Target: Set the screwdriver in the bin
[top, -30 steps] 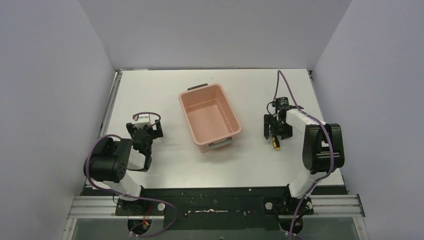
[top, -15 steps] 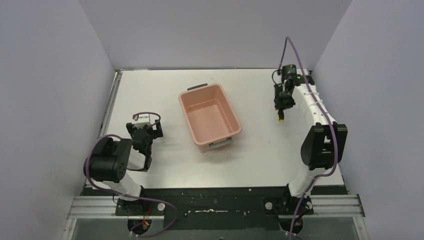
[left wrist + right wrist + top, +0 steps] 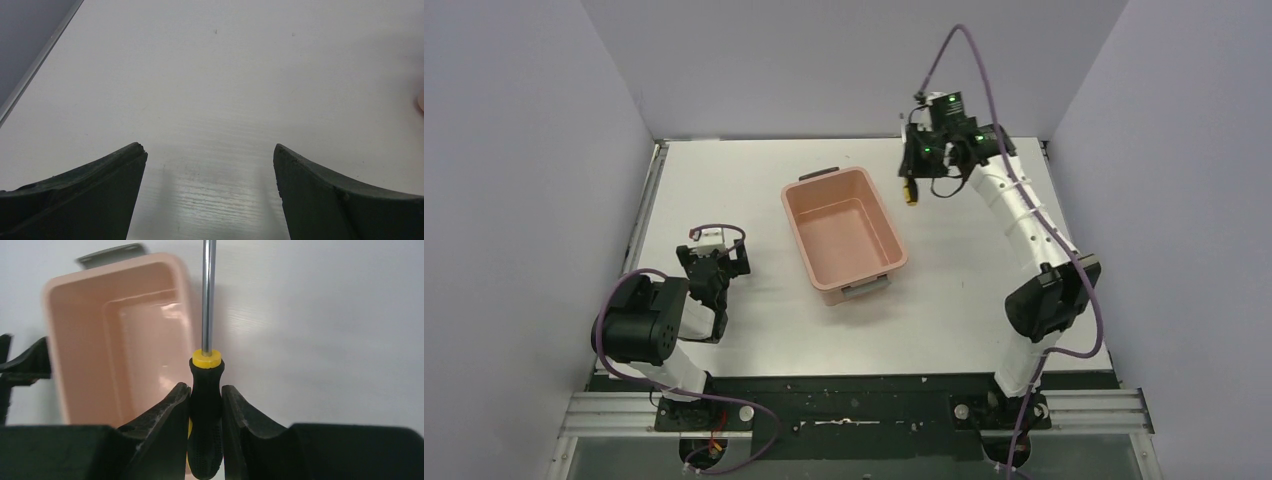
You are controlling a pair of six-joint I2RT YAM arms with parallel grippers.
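Observation:
My right gripper is raised above the table, just right of the bin's far right corner, shut on the screwdriver. In the right wrist view both fingers of the right gripper press the black-and-yellow handle of the screwdriver. Its metal shaft points away, along the rim of the salmon-pink bin. The bin stands mid-table with nothing inside. Low over the table left of the bin, my left gripper is open, and the left wrist view shows only bare table between the fingers of the left gripper.
Grey clips sit at the bin's short ends. White walls close in the table on three sides. A metal rail runs along the left edge. The bin's corner shows at the right edge of the left wrist view.
My right gripper shut on the screwdriver at the table's right side, lifted it, and swung far and left to the bin's far right corner. The left arm has not moved.

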